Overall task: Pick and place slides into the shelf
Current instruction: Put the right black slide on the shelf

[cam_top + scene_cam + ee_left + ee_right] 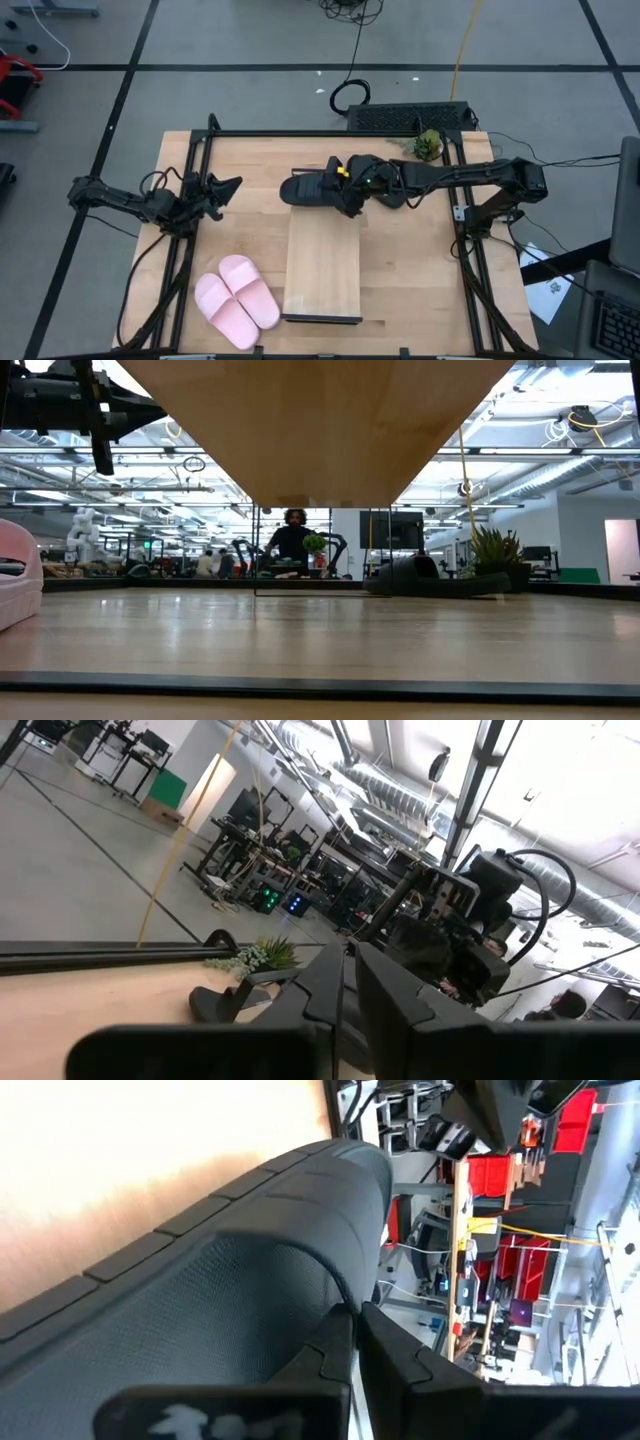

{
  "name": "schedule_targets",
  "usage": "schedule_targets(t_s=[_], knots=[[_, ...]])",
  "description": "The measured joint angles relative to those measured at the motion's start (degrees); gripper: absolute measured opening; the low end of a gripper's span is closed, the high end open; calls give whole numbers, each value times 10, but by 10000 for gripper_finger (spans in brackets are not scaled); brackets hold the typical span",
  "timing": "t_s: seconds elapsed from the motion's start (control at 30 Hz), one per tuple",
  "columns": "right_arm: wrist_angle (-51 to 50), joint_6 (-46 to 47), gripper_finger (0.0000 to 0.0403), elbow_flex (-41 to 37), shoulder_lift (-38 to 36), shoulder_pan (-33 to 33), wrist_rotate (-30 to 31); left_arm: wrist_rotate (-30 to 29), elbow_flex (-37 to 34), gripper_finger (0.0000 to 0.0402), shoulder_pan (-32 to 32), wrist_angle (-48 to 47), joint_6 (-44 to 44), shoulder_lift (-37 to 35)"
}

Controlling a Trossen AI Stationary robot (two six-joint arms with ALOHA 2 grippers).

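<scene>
Over on the left, the left gripper hangs above the tabletop with nothing in it, fingers pinched almost together in its own wrist view. Just below it, near the front edge, the pink slides lie side by side, touching, soles down, well clear of either arm. From table height only the rounded pink edge of one shows, at the far left.

Middle of the tabletop now: the shelf, a pale long board, runs from the front edge toward the centre, a black slide at its far end. The low view looks up at its underside.

That slide is matte and dark, up at the height of the board; the other black one lies on the tabletop to the right, under the right arm. The right gripper is right on the slide at the shelf, clenched, reaching in from the right side. Its wrist view fills with a textured black strap and ribbed sole edge, fingers closed tight against the strap; whether they pinch it cannot be told.

The low view catches only the black slide on the tabletop, as a low dark shape, a small plant beside it.
</scene>
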Motion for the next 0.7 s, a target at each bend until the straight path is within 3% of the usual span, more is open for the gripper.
schedule_targets(t_s=[0.7], knots=[[35, -26, 0, -39, -1, -3, -2, 0, 0, 33, 0, 1, -2, 0]])
